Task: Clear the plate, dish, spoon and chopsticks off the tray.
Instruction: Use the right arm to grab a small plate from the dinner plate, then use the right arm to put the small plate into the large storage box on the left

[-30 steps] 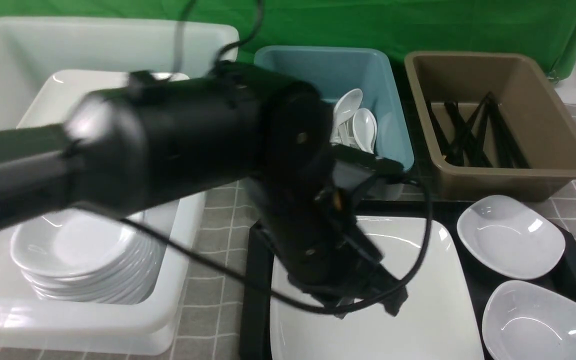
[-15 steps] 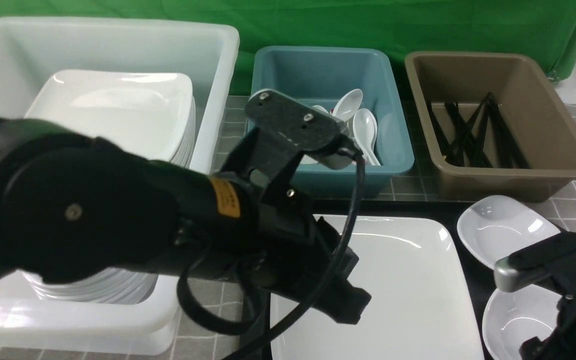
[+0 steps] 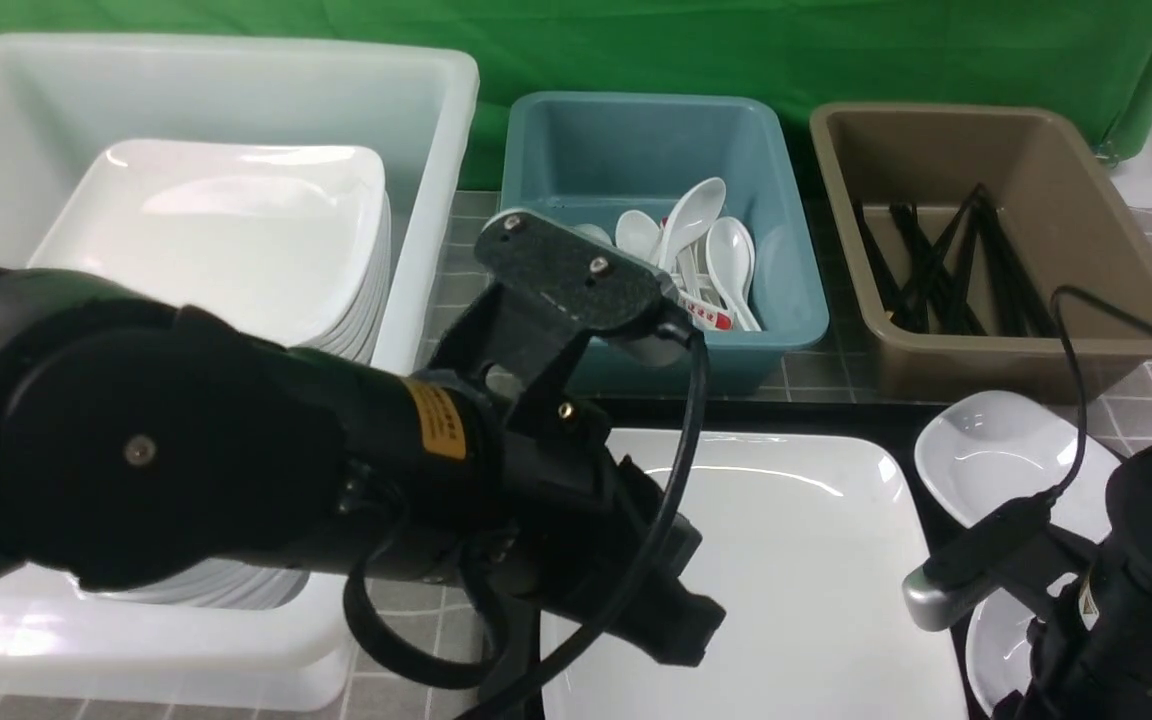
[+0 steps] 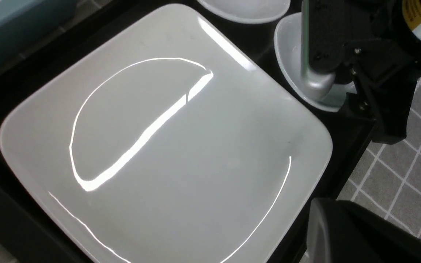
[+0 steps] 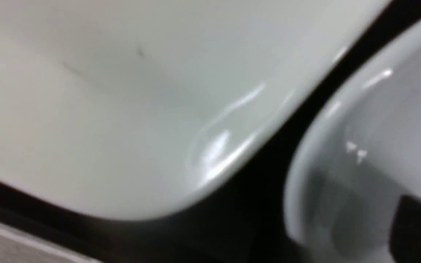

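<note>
right arm (image 3: 1136,560) has come further in from the lower right since half a second ago and now sits over the near dish (image 4: 291,58). left arm barely shifted, its bracket a bit lower, so more spoons (image 3: 706,240) show in the teal tub (image 3: 786,200).

plate (image 3: 806,560) lies flat on the tray (image 3: 836,415), fills most of it, nothing on it. both dishes are just beside its right edge, far dish (image 3: 1006,470) behind the near one. no spoon or chopsticks seen on the tray. black sticks (image 3: 946,270) are in the brown tub (image 3: 1136,280).

left pincer (image 3: 681,635) is together, empty, and hovers over the plate's near left part. right pincer (image 5: 417,230) is apart but closing, low down by the near dish. can't tell if it touches.

handling, my guess: plate looks glazed, so stiff, slick, fairly heavy, chips if knocked. flat top gives no hold, so take the raised rim, one finger under the lip. the right rim is crowded by the dishes, left or near rim looks freer. a one-sided grip may tilt or slip, so keep it low and slow.

likely goes on the plate stack (image 3: 236,230) in the white tub (image 3: 416,80), left on the bench (image 3: 436,400).
</note>
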You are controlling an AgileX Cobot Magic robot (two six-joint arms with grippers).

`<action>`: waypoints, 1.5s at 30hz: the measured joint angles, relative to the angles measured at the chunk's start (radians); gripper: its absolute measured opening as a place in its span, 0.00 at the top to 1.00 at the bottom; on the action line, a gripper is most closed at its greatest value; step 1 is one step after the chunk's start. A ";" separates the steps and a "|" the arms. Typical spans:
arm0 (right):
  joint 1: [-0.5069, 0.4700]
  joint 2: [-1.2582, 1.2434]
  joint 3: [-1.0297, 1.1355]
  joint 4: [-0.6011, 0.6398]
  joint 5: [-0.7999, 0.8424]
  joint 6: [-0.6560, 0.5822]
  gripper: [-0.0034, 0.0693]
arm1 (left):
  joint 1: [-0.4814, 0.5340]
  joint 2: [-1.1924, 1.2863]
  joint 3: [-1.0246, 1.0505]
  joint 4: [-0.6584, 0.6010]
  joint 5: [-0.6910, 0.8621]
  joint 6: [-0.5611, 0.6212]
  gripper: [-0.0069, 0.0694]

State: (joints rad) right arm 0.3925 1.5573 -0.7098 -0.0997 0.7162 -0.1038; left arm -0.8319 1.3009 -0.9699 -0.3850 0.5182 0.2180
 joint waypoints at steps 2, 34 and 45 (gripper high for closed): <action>0.004 0.001 -0.008 0.007 -0.010 0.005 0.60 | 0.000 0.000 0.000 -0.003 -0.021 0.000 0.91; 0.301 -0.179 -0.777 0.679 0.169 -0.271 0.87 | 0.687 -0.269 -0.111 0.044 0.241 -0.059 0.91; 0.590 0.422 -1.395 0.430 0.134 -0.274 0.87 | 1.013 -0.505 -0.111 0.052 0.445 -0.061 0.91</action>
State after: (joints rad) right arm 0.9824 1.9791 -2.1046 0.3300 0.8506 -0.3781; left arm 0.1809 0.7954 -1.0813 -0.3326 0.9636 0.1570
